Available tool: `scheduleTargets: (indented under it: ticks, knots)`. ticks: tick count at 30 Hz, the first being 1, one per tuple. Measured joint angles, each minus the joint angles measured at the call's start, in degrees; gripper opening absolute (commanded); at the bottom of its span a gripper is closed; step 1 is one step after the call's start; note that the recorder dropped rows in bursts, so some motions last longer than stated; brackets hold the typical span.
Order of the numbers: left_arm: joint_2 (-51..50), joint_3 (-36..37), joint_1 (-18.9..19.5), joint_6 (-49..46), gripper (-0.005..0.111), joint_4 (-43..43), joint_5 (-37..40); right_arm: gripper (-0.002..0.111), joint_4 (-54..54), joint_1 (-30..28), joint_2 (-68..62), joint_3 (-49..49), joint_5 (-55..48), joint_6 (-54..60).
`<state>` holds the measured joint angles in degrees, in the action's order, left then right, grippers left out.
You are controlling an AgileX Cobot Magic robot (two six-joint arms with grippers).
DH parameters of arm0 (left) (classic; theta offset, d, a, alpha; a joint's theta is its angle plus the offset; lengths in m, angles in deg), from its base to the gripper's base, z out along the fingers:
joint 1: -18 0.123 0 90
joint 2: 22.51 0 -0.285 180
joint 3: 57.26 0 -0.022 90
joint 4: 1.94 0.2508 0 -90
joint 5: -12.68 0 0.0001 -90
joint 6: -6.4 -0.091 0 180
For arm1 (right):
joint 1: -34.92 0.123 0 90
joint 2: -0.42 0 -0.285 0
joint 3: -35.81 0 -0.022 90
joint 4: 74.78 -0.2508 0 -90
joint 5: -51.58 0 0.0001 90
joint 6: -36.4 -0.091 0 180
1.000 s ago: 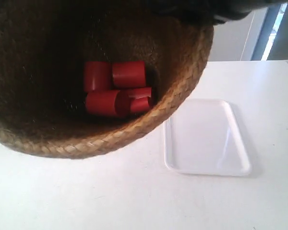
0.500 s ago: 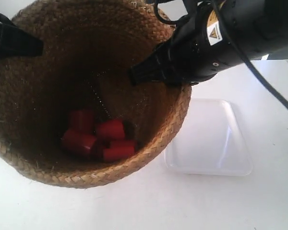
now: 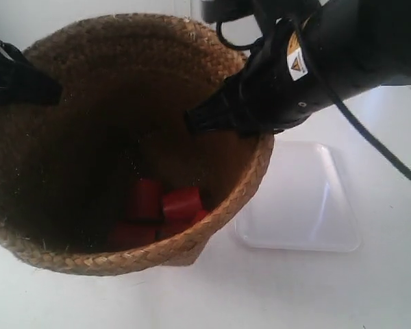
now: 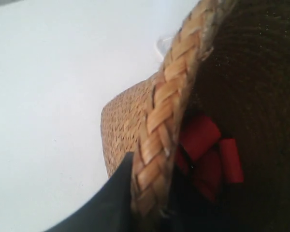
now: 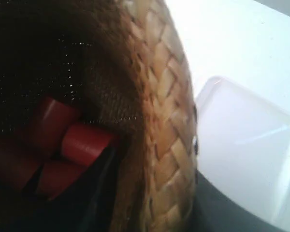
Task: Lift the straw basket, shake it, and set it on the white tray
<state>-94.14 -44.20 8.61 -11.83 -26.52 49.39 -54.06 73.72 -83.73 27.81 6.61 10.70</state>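
Observation:
The straw basket [image 3: 89,260] is held up between both arms and tilts toward the exterior camera, beside the white tray [image 3: 308,205] rather than on it. My left gripper [image 4: 152,193] is shut on its braided rim [image 4: 171,96], with one black finger [image 4: 118,193] outside the wall. On the opposite side my right gripper [image 5: 159,198] clamps the rim [image 5: 164,121]; it belongs to the arm at the exterior view's right [image 3: 294,75]. Several red cylinders [image 3: 181,203] lie in the dark bottom. Whether the base touches the table is unclear.
The white table [image 3: 294,295] runs under and around the basket. The tray [image 5: 246,140] lies flat just past the rim my right gripper holds. A cable [image 3: 370,137] hangs from the arm at the exterior view's right, above the tray.
The basket has swung down and away from the exterior camera, and its tilt has changed. The red cylinders have slid across the bottom. Both grippers kept their hold on the rim.

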Motion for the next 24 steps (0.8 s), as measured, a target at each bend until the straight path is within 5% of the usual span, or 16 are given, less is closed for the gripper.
scheduleTargets:
  ticks: [11,17,24]
  knots:
    - [1.05,0.12,0.00,0.50,0.000,-0.56,-2.88,0.000,0.82,-0.35,1.02,-0.38,4.45,-1.02]
    - [3.50,-7.69,0.00,-3.37,0.000,-6.61,-4.04,0.000,-6.47,0.17,5.89,6.48,6.89,4.74]
    - [-0.05,0.85,-0.62,-5.13,0.000,-10.21,-7.69,0.000,-11.99,-1.61,0.08,-0.75,5.17,4.36]
